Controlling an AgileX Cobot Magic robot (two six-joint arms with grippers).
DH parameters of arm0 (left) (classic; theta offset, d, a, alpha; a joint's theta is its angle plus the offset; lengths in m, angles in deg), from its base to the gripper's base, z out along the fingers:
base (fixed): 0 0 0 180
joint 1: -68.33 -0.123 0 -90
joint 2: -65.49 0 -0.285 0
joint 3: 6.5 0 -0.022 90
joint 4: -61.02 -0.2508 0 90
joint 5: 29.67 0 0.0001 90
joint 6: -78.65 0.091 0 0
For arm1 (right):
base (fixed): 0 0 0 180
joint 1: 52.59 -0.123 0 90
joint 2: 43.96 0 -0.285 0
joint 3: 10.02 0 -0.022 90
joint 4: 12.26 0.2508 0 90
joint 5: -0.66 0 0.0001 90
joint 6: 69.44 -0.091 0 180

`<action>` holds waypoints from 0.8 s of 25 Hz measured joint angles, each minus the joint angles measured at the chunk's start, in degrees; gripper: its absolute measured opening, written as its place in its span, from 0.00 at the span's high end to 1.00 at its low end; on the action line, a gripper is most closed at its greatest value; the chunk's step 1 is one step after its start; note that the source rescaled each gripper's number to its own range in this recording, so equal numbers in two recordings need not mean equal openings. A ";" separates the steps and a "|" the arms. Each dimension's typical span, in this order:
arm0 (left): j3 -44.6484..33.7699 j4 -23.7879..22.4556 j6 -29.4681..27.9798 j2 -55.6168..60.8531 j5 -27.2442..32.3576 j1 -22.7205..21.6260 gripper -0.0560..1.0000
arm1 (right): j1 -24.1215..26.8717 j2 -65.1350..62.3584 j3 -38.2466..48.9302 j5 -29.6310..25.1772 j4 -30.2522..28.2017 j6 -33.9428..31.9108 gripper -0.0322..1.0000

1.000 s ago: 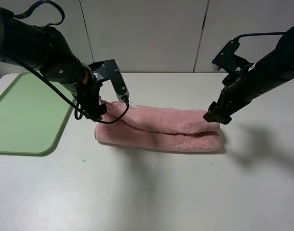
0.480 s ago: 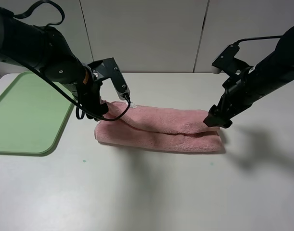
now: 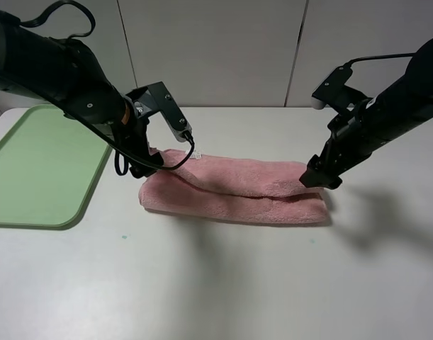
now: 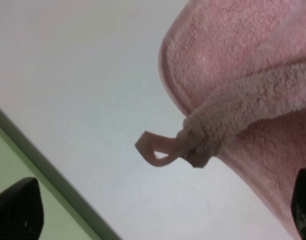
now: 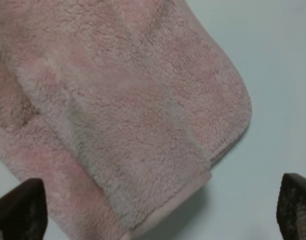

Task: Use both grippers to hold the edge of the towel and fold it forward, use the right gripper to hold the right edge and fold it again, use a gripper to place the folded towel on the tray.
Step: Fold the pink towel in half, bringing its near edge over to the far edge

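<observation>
The pink towel [image 3: 234, 190] lies folded once into a long strip across the middle of the table. My left gripper [image 3: 141, 167] hovers open just over its left end. In the left wrist view the towel corner [image 4: 243, 75] and its pink loop [image 4: 158, 150] lie free between the spread fingertips [image 4: 17, 212]. My right gripper [image 3: 319, 177] hangs open over the strip's right end. The right wrist view shows the folded layers [image 5: 117, 100] below its wide-set fingertips [image 5: 295, 205], which hold nothing. The light-green tray [image 3: 39, 166] sits at the table's left.
A strip of the tray's rim [image 4: 47, 175] shows close to the left gripper. White table surface [image 3: 223, 283] stretches in front of the towel, and a pale panelled wall [image 3: 216, 49] stands behind the table.
The left gripper has spread wider and lifted slightly off the towel's left corner. The right gripper has stayed over the right end. The towel stays flat.
</observation>
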 joint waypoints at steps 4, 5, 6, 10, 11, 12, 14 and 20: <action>0.00 0.00 -0.46 0.00 -1.33 0.00 0.00 | 0.00 0.00 0.00 0.00 0.25 0.00 0.00; 0.00 0.00 -0.71 0.00 -1.39 0.00 0.00 | 0.00 0.00 0.00 0.00 0.31 0.00 0.00; 0.00 0.00 -1.00 0.00 -1.43 0.00 0.00 | 0.00 0.00 0.00 0.00 0.31 0.00 0.00; 0.00 0.00 -1.60 0.00 -1.67 0.00 0.00 | 0.00 0.00 0.00 0.00 0.31 -0.23 0.00; 0.00 0.00 -1.72 0.00 -1.67 0.00 0.00 | 0.00 0.00 0.00 0.00 0.31 -0.54 0.00; 0.00 0.00 -1.78 0.00 -1.67 0.00 0.00 | 0.00 0.00 0.00 0.00 0.31 -1.00 0.00; 0.00 0.00 -1.78 0.00 -1.72 0.00 0.00 | 0.00 0.00 0.00 0.00 0.31 -2.19 0.00; 0.00 0.00 -1.78 0.00 -2.09 0.00 0.00 | 0.00 0.00 0.00 -0.40 0.31 -3.26 0.00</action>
